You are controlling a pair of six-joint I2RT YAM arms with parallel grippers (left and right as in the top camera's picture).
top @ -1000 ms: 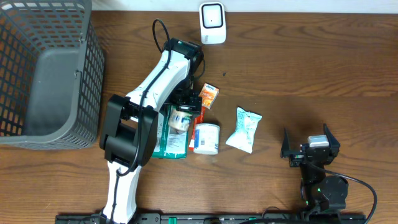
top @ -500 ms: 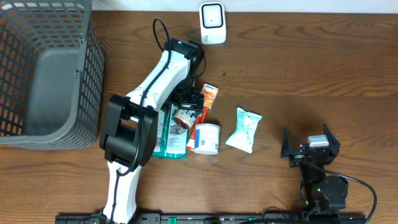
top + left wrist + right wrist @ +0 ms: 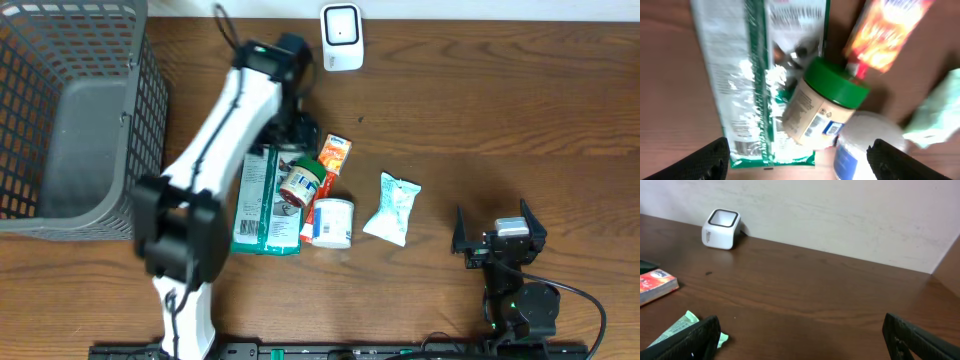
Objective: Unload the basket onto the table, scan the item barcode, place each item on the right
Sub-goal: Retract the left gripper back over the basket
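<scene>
Two arms, neither holding anything. Left gripper (image 3: pixel 800 159) hangs released with its jaws wide, directly above the beige-labelled plastic jar with a green screw lid (image 3: pixel 300 183). Nothing sits between the fingers in the wrist view. Right gripper (image 3: pixel 498 234) is released too, parked well to the right of the jar and out of play.

Step as I read it: place phase done, item released and gripper pulling away. The jar looks like the candidate. It lies on its side, lid end toward the small white box-shaped scanner (image 3: pixel 341 37), which sits well beyond the jar at the far edge of the brown wooden table (image 3: pixel 500 120).

Around the jar:
- green-and-silver foil bag (image 3: pixel 262 205) – under it and out to its left, touching
- orange-red cardboard carton (image 3: pixel 335 155) – just beside the lid
- white round tub with blue label (image 3: pixel 332 222) – just beside the jar base
- pale green plastic pouch (image 3: pixel 392 208) – further right, apart

Next move calls for: leave the jar lying and move the left gripper clear. Risk: a round jar on slick foil may roll. A blue-white patch on the label could be the code, but it's too blurred to tell.

Containers: grey plastic mesh basket (image 3: pixel 150 120), well left of the jar, has nothing visible in it. Jar is capped and the tub looks capped; contents not visible.
</scene>
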